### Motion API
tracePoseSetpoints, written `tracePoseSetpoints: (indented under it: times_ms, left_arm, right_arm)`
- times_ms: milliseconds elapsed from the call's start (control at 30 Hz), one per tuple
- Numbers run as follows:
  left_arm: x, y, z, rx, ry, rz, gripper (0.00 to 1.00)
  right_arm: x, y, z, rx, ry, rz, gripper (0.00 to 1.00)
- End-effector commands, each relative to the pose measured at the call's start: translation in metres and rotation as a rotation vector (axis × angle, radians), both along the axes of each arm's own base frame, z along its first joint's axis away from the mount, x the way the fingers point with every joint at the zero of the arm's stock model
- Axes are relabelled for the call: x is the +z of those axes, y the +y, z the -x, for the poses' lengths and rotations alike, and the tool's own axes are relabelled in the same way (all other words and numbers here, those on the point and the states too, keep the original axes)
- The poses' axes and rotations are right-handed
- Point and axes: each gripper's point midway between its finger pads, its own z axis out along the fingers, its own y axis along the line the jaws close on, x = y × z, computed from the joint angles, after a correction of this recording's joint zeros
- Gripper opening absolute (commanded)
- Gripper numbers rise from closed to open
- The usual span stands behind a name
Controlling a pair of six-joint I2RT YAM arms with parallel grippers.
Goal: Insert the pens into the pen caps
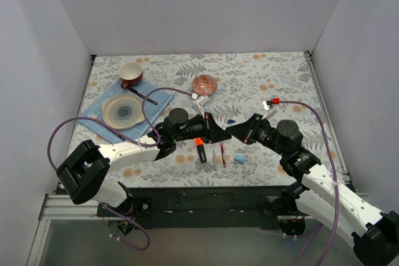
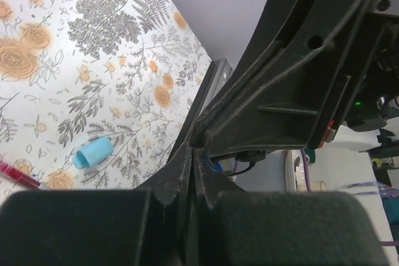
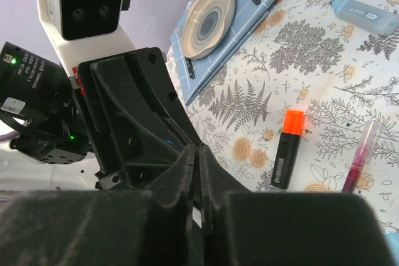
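Left tool point(image 1: 221, 134), right tool point(image 1: 232, 130) closed, tips meeting near black marker point(image 1: 200, 149).

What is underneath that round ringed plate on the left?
The round plate with blue-grey rings lies on a blue checked cloth spread over the floral table cover. The cloth's middle is hidden beneath the plate.

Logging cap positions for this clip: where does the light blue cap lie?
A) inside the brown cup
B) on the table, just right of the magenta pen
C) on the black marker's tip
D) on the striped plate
B: in the top view the light blue cap lies loose on the table, just right of the magenta pen.
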Motion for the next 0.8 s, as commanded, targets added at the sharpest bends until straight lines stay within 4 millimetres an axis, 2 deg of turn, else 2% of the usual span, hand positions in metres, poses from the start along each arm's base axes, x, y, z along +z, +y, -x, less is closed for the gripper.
tracePoseSetpoints:
  times_ms: [0,67,133,167,233,267,300,333,367,400,433,467,500,533,633,767]
  left_arm:
    - [0.008,0.009,0.0,0.023,-0.043,-0.033,0.0]
    - [0.008,0.019,-0.006,0.084,-0.052,-0.083,0.0]
    - [0.007,0.029,-0.015,0.139,-0.084,-0.13,0.0]
    - [0.004,0.038,-0.022,0.198,-0.083,-0.174,0.0]
    - [-0.006,0.053,-0.034,0.276,-0.063,-0.252,0.0]
    - [-0.01,0.064,-0.047,0.363,-0.054,-0.29,0.0]
    - [-0.001,0.071,-0.055,0.413,-0.052,-0.296,0.02]
    - [-0.013,0.086,-0.058,0.449,-0.009,-0.369,0.09]
    - [-0.013,0.097,-0.066,0.511,-0.008,-0.397,0.16]
    - [0.0,0.107,-0.074,0.569,-0.027,-0.398,0.26]
    - [-0.002,0.119,-0.076,0.599,-0.023,-0.431,0.29]
    - [0.003,0.125,-0.077,0.617,-0.045,-0.442,0.34]
    - [0.01,0.134,-0.081,0.664,-0.064,-0.448,0.45]
    - [0.016,0.144,-0.079,0.69,-0.07,-0.454,0.5]
    - [0.03,0.166,-0.076,0.752,-0.1,-0.465,0.61]
    - [0.037,0.184,-0.069,0.787,-0.125,-0.475,0.74]
  right_arm:
    - [0.02,-0.005,-0.006,-0.036,-0.085,0.028,0.25]
    - [0.027,-0.009,-0.011,-0.067,-0.105,0.059,0.28]
    - [0.02,-0.015,-0.017,-0.096,-0.111,0.129,0.3]
    - [0.023,-0.015,-0.02,-0.101,-0.117,0.143,0.31]
    - [0.001,-0.018,-0.022,-0.096,-0.07,0.24,0.33]
    - [-0.003,-0.019,-0.022,-0.087,-0.065,0.266,0.34]
    - [-0.009,-0.017,-0.022,-0.054,-0.068,0.315,0.35]
    - [-0.021,-0.018,-0.017,-0.028,-0.035,0.363,0.36]
    - [-0.03,-0.019,-0.014,-0.004,-0.011,0.402,0.38]
    - [-0.037,-0.017,-0.011,0.033,0.003,0.447,0.39]
    - [-0.055,-0.022,-0.001,0.066,0.063,0.51,0.41]
    - [-0.063,-0.022,0.006,0.095,0.084,0.542,0.43]
    - [-0.073,-0.018,0.018,0.146,0.104,0.576,0.44]
    - [-0.084,-0.021,0.031,0.18,0.141,0.617,0.45]
    - [-0.104,-0.015,0.066,0.251,0.206,0.651,0.48]
    - [-0.115,-0.006,0.103,0.305,0.24,0.65,0.51]
